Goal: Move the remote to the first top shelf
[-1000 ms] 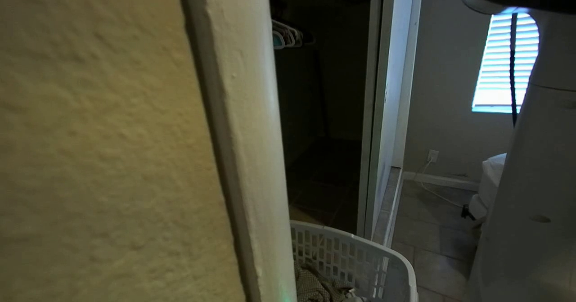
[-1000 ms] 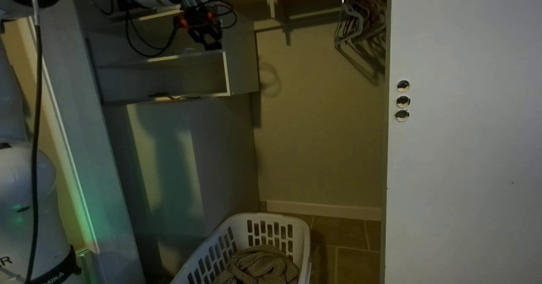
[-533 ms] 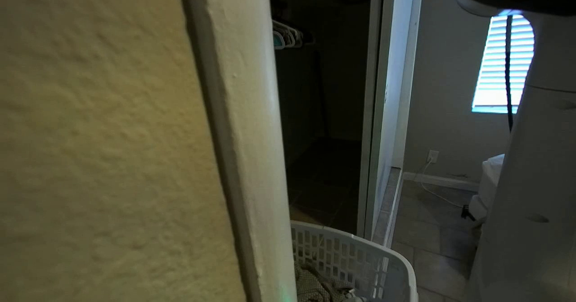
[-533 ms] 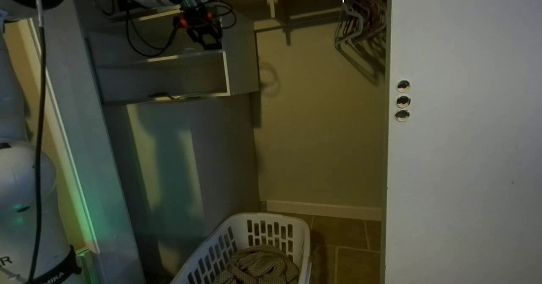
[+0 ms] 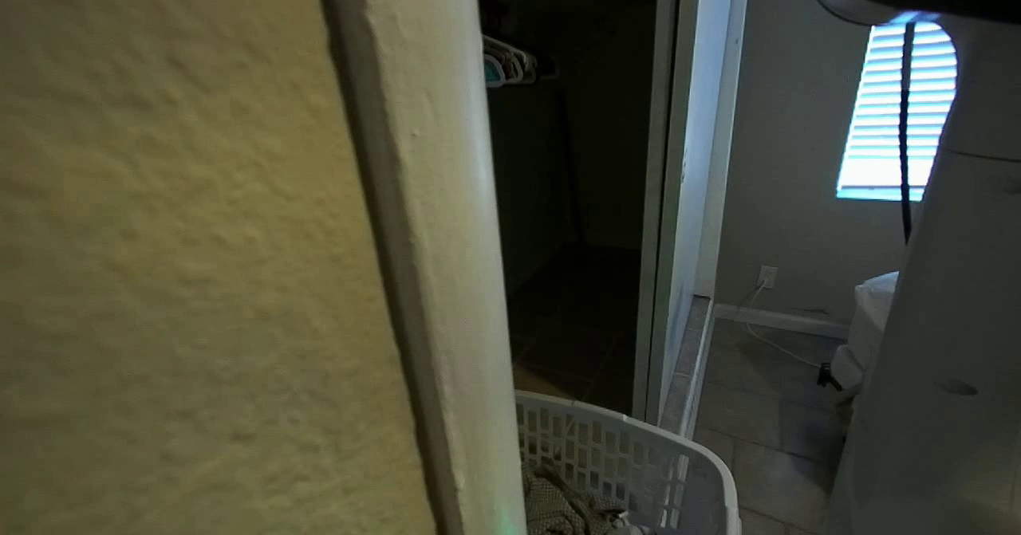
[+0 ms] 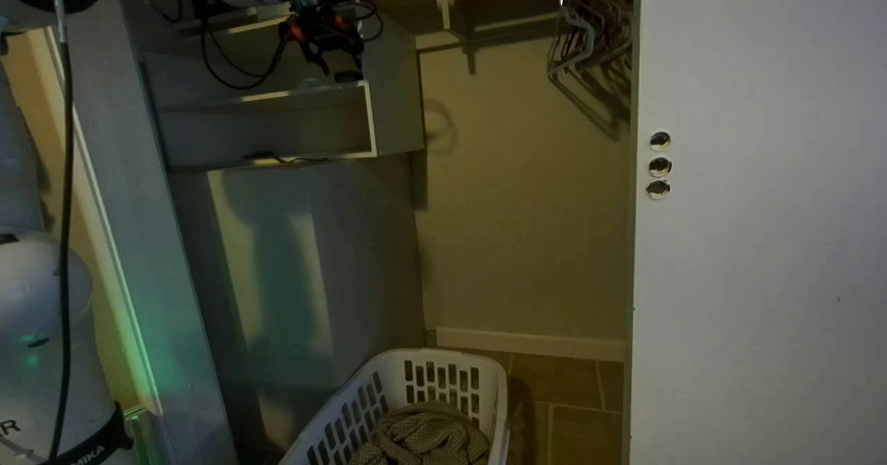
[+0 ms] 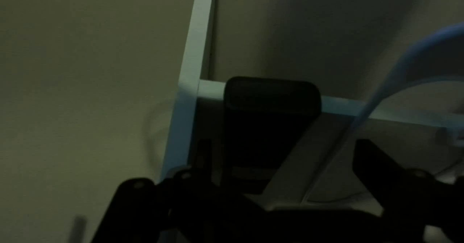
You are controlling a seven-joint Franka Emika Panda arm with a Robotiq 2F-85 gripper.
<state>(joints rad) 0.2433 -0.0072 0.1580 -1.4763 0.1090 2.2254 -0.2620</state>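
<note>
1. Your Robotiq gripper (image 7: 282, 147): fingers spread wide, nothing clamped.
2. Black remote (image 7: 270, 127) sits between your two fingers in the wrist view, off-centre, close to the finger by the white side panel (image 7: 185, 91). Touching that finger or not: too dark to tell. Clear gap to your far finger.
3. Remote's broad end overlaps the front edge of the shelf board (image 7: 342, 106), near the corner with the side panel.
4. In an exterior view you get the remote as a small dark shape just below your gripper, at that same board.
5. Bluish curved strip (image 7: 397, 67) on your far-finger side, can't identify.
6. Both exterior views: white laundry basket (image 6: 450, 355), brown cloth (image 6: 429, 434) inside.
</note>
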